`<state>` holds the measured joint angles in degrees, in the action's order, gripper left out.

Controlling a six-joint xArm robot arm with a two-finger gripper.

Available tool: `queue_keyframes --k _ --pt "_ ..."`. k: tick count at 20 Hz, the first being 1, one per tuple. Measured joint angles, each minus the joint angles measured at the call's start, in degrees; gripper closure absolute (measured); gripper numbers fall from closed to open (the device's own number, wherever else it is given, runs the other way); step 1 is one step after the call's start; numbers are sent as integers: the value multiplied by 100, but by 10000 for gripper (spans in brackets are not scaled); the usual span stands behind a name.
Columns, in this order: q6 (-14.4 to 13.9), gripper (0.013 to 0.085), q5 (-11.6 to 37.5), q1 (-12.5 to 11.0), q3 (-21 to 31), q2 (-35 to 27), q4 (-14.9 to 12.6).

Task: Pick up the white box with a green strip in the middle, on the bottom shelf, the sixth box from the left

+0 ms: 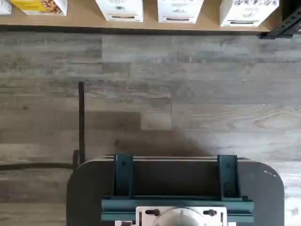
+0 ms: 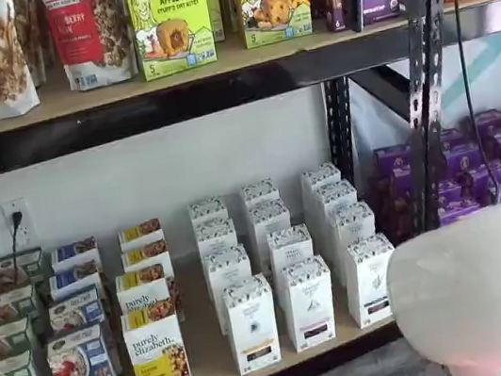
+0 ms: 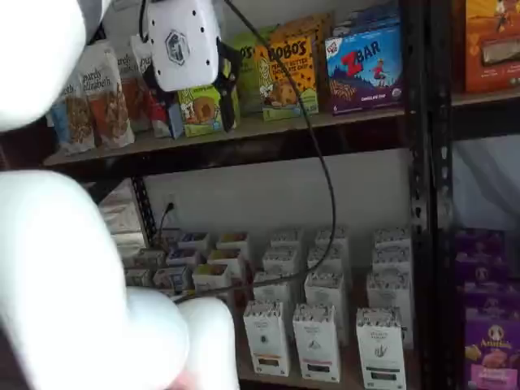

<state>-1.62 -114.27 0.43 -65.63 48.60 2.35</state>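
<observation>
Hanging the hand (image 3: pixel 193 118) high at the level of the upper table (image 3: pixel 268 126), with black fingers spread wide and holding nothing. Locating the white box (image 2: pixel 251 324) first: standing upright at the front edge of the bottom table (image 2: pixel 207 352), heading its own column of matching cartons, with the reddish-strip carton (image 2: pixel 307 303) just beside it at 9 o'clock and a black shelf post near at 3 o'clock. Checking the strip colour before committing, since the three front cartons are looking nearly alike in both shelf views. Judging the approach as barely beginning: needing to drop down toward 5 o'clock in a shelf view, then lining up squarely with the narrow front face. Keeping the fingers wide while descending, and slipping them into the slim gaps on both sides without nudging the neighbours. Closing on the side walls above the middle, probably, for guarding against tipping. Watching the cable (image 3: pixel 321 179) trailing across the cartons, as possibly snagging a box top.
</observation>
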Motion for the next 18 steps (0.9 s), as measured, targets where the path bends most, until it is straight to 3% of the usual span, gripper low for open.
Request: queue_keyframes --k 3,7,9,12,18 --pt "-173 130 511 257 287 303 -207" --pt "-826 130 707 1012 533 378 -489" --pt "-1039 130 831 1217 684 420 -520" --pt "-1224 130 1063 1364 954 467 -461" --pt "-1313 130 1529 1424 1454 501 -468"
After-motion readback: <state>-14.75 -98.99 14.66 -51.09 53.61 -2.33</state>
